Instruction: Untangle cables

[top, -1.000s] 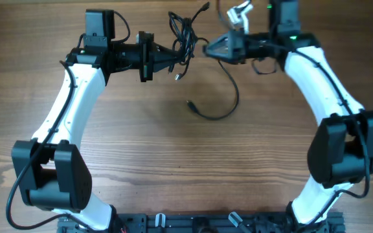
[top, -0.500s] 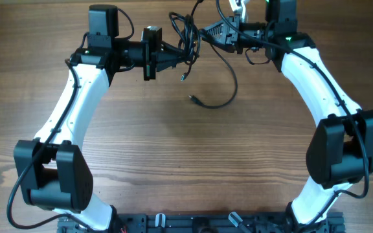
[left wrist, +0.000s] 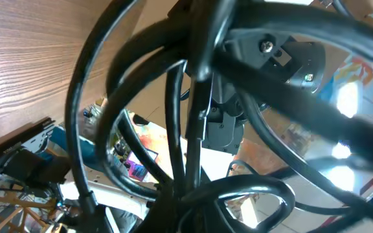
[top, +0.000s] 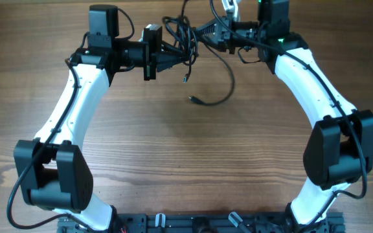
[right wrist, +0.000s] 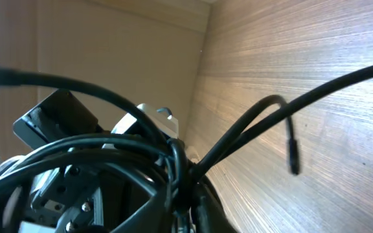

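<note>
- Fingers first: the left gripper [top: 182, 57] is pinched tight, clamped on the low left edge of the cables [top: 180, 33].
- Its wrist view is largely filled by black loops [left wrist: 193, 97] close to the lens, so the knot sits right at those tips.
- Across from it, the right gripper [top: 201, 30] noses into the same knot from the other side. Cords cross just in front of its camera [right wrist: 173, 162], but I can't tell whether the jaws have bitten or merely touch.
- So the knot hangs between the two sets of tips, lifted off the table [top: 173, 162] at the far edge. Both arms are on it, neither one nearer.
- The line from tip to tip runs roughly left to right, the right end a little farther back. That's the axis I'd expect a pull-apart to follow.
- Outward from there, one tail [top: 230, 77] leaves the right side of the knot, sweeps toward the near side and hooks back left.
- Its plug [top: 192, 99] lies on the wood, well clear of both grippers.
- My read: the tail is already loose, and the work is all in that knot.
</note>
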Robot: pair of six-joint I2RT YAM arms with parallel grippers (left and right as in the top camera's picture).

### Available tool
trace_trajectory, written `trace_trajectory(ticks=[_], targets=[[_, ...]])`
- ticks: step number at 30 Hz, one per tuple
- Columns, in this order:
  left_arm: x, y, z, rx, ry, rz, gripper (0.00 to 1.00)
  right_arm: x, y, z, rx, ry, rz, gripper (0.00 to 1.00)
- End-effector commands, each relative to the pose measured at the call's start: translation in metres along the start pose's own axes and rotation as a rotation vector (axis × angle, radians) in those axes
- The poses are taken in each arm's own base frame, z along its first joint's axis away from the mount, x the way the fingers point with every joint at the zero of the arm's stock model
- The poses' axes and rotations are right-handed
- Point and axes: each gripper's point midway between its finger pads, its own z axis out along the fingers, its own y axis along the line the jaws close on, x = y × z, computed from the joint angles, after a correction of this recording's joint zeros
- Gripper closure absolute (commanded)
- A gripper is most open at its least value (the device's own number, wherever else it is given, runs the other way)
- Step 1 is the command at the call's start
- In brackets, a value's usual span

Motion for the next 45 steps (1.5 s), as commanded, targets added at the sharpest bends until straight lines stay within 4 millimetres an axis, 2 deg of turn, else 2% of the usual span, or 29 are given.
trace_trajectory(ticks=[1,2,5,8,9,11,13,16,17,19,20,21,23,25,27,28,29,32,33,34,35,36,37,40,42,44,45], targets=[[0.015,-0.008,0.001,0.015,0.061,0.054,0.96,-0.002,-0.005,0.004,0.016,-0.012,0.008,0.83],[0.015,-0.008,0.001,0.015,0.061,0.054,0.96,-0.003,-0.006,0.004,0.021,-0.018,0.008,0.83],[0.015,-0.008,0.001,0.015,0.061,0.054,0.96,-0.002,-0.007,0.007,0.027,-0.017,-0.001,0.75],[0.015,-0.008,0.001,0.016,0.06,0.054,0.96,0.001,-0.005,0.013,0.03,-0.014,-0.013,0.75],[0.015,-0.008,0.001,0.015,0.061,0.054,0.96,0.001,-0.004,0.014,0.029,-0.015,-0.018,0.76],[0.015,-0.008,0.001,0.016,0.06,0.055,0.96,0.001,-0.003,0.015,0.026,-0.013,-0.023,0.96],[0.015,-0.008,0.001,0.016,0.06,0.073,0.96,-0.001,-0.002,0.014,0.024,-0.02,-0.055,0.96],[0.007,-0.006,0.0,0.006,0.012,0.343,0.96,-0.008,-0.011,-0.006,0.03,-0.027,-0.157,0.96],[-0.002,-0.002,0.0,-0.019,-0.037,0.373,0.96,-0.008,-0.016,-0.016,0.04,-0.023,-0.165,0.96],[-0.03,0.02,-0.006,-0.128,-0.204,0.288,0.96,-0.009,-0.032,-0.048,0.098,-0.035,-0.194,0.96],[-0.052,0.047,-0.019,-0.246,-0.348,0.18,0.96,-0.009,-0.04,-0.071,0.135,-0.045,-0.213,0.96],[-0.064,0.067,-0.032,-0.34,-0.452,0.111,0.96,-0.007,-0.043,-0.085,0.157,-0.048,-0.223,0.96],[-0.087,0.104,-0.066,-0.548,-0.672,0.027,0.96,0.001,-0.047,-0.104,0.187,-0.042,-0.252,0.96],[-0.097,0.132,-0.108,-0.752,-0.873,-0.034,0.96,0.01,-0.051,-0.113,0.205,-0.016,-0.278,0.96],[-0.095,0.152,-0.146,-0.937,-1.013,-0.082,0.96,0.012,-0.048,-0.118,0.174,-0.014,-0.285,0.96],[-0.088,0.162,-0.169,-1.042,-1.095,-0.127,0.96,0.016,-0.03,-0.117,0.061,0.001,-0.335,0.96],[-0.083,0.167,-0.181,-1.094,-1.122,-0.152,0.96,0.022,-0.011,-0.118,-0.054,0.014,-0.369,0.96],[-0.079,0.176,-0.197,-1.138,-1.139,-0.204,0.96,0.032,0.03,-0.125,-0.303,0.042,-0.403,0.96],[-0.079,0.18,-0.203,-1.141,-1.141,-0.227,0.96,0.031,0.032,-0.126,-0.314,0.049,-0.376,0.96],[-0.078,0.187,-0.211,-1.149,-1.141,-0.264,0.96,0.026,0.028,-0.126,-0.284,0.044,-0.344,0.96],[-0.077,0.196,-0.218,-1.159,-1.137,-0.303,0.96,0.013,0.009,-0.125,-0.158,0.006,-0.312,0.96],[-0.074,0.206,-0.224,-1.164,-1.129,-0.342,0.96,-0.002,-0.019,-0.126,0.015,-0.053,-0.256,0.96],[-0.071,0.216,-0.226,-1.156,-1.107,-0.377,0.96,-0.006,-0.03,-0.127,0.075,-0.071,-0.242,0.96],[-0.066,0.228,-0.216,-1.156,-1.029,-0.38,0.96,0.004,-0.032,-0.112,0.098,-0.036,-0.227,0.96],[-0.068,0.227,-0.209,-1.146,-0.997,-0.354,0.96,0.012,-0.039,-0.095,0.161,-0.007,-0.214,0.96],[-0.07,0.223,-0.192,-1.103,-0.897,-0.285,0.96,0.025,-0.048,-0.073,0.251,0.038,-0.207,0.95],[-0.07,0.217,-0.187,-1.085,-0.852,-0.243,0.93,0.031,-0.049,-0.065,0.269,0.057,-0.208,0.86]])
